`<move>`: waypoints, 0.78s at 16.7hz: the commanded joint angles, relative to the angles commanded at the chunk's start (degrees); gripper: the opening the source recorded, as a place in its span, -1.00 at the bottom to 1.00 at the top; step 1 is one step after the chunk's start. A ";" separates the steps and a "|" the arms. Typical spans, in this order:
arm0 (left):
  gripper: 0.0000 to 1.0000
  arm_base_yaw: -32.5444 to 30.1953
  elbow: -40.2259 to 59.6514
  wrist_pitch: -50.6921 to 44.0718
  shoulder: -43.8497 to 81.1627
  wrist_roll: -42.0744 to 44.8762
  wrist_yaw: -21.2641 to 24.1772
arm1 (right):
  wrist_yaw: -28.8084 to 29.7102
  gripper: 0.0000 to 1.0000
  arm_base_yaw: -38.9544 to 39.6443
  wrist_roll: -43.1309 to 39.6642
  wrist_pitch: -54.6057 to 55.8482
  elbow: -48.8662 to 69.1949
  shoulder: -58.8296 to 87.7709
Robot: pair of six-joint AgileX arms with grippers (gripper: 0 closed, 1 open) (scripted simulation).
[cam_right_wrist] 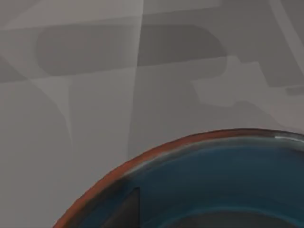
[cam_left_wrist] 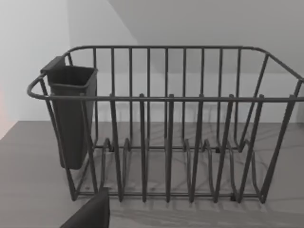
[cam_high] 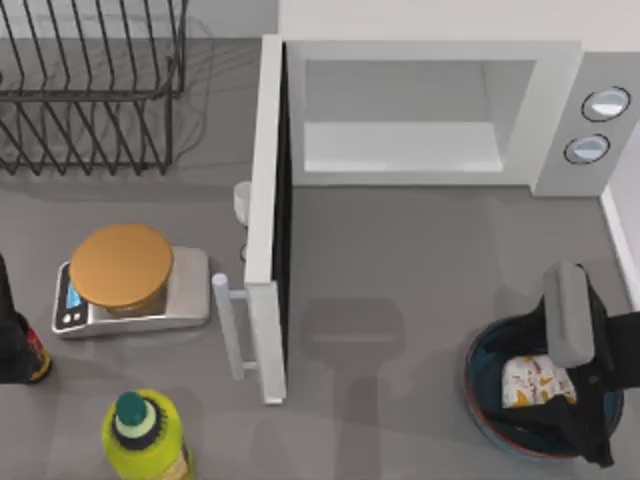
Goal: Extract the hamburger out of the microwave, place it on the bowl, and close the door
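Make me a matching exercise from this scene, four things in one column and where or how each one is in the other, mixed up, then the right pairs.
Column one:
1. hamburger
2. door
3. right pincer
4. scale

Column two:
A. swung open, sticking out from the microwave
B. left of the door, orange disc on top
C. inside the bowl
D. over the bowl, at the table's right

Pairs: 1-C, 2-A, 3-D, 4-B

The left arm sits parked at the table's left edge.
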 joint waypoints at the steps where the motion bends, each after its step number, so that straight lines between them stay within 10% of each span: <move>1: 1.00 0.00 0.00 0.00 0.00 0.00 0.00 | 0.00 1.00 0.00 0.00 0.00 0.00 0.00; 13: 1.00 0.00 0.00 0.00 0.00 0.00 0.00 | 7.22 1.00 -1.57 7.94 0.18 -4.05 -12.97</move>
